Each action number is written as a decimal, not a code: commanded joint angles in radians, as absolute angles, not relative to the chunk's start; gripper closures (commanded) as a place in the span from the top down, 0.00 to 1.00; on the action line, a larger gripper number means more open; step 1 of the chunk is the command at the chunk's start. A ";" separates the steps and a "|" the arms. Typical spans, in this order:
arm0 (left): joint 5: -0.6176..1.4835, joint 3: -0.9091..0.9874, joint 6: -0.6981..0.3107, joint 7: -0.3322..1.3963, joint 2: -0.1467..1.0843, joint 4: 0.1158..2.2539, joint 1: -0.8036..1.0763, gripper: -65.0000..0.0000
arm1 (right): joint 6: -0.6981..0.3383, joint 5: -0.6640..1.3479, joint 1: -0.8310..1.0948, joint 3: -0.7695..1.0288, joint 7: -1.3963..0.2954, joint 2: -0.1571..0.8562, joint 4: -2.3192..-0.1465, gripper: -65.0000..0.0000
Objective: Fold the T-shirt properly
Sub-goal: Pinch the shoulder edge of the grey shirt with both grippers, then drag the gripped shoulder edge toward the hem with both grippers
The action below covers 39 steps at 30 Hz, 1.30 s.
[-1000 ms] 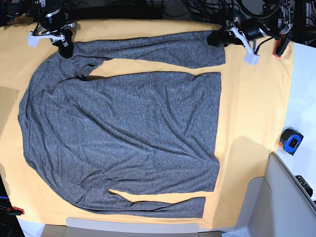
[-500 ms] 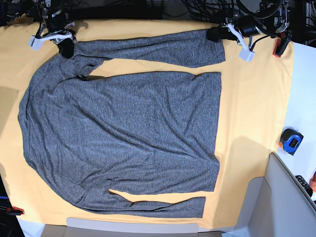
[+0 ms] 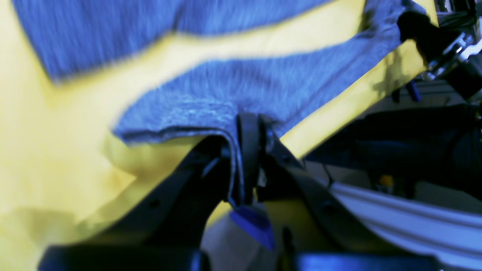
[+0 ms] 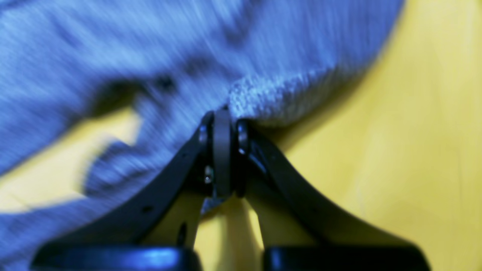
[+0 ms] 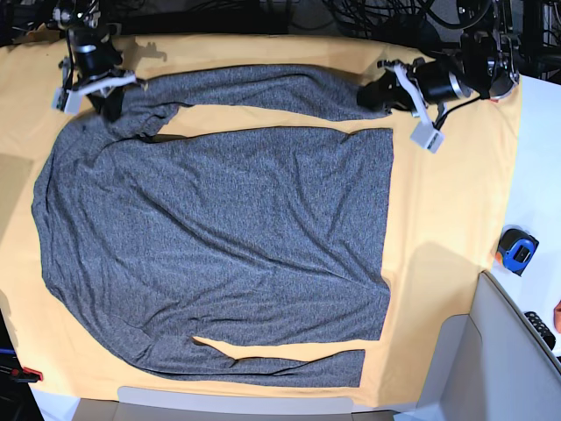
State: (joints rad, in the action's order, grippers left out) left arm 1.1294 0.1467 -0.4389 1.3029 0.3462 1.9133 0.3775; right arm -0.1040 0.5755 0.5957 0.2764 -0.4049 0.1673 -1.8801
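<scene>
Lying flat – T-shirt (image 5: 219, 237), long axis left-right, hem rightward

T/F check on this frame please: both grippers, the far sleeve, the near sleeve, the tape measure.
1. The left gripper is shut on the T-shirt at the far sleeve's cuff. True.
2. The right gripper hangs open above the cloth. False: it is shut on shirt fabric.
3. The near sleeve is already folded over the body. False: it lies flat along the table's near edge.
4. A blue tape measure sits off the yellow table cloth. True.
</scene>
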 commanded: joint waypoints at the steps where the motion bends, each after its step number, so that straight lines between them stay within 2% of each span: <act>1: 1.150 0.154 -0.443 1.302 0.344 1.929 0.352 0.00 | -0.110 0.555 0.581 0.282 -0.377 0.176 -1.913 0.00; 13: 1.145 0.157 -0.440 1.302 0.326 1.923 0.125 0.00 | -0.110 0.493 0.360 0.283 -0.377 0.176 -1.926 0.00; 18: 1.144 0.157 -0.438 1.302 0.326 1.831 0.059 0.00 | -0.108 0.329 0.275 0.282 -0.377 0.163 -1.923 0.00; 25: 1.142 0.157 -0.438 1.291 0.328 1.701 0.038 0.00 | -0.108 0.091 0.231 0.285 -0.375 0.073 -1.847 0.00; 33: 1.096 0.151 -0.438 1.296 0.328 1.596 0.035 0.00 | -0.108 -0.027 0.183 0.283 -0.377 0.031 -1.707 0.00; 35: 1.073 0.151 -0.438 1.299 0.328 1.581 0.035 0.03 | -0.108 -0.035 0.174 0.283 -0.403 0.031 -1.689 0.00; 36: 1.064 0.151 -0.438 1.299 0.329 1.578 0.035 0.07 | -0.108 -0.033 0.165 0.283 -0.443 0.031 -1.685 0.03; 39: 1.043 0.151 -0.438 1.300 0.329 1.578 0.036 0.22 | -0.108 -0.033 0.139 0.283 -0.559 0.031 -1.684 0.22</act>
State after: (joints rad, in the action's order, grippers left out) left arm 1.0237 0.1486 -0.4347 1.3060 0.3164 1.5639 0.0498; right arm -0.1116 -0.0296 0.1490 0.2821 -0.5869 0.0242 -1.6661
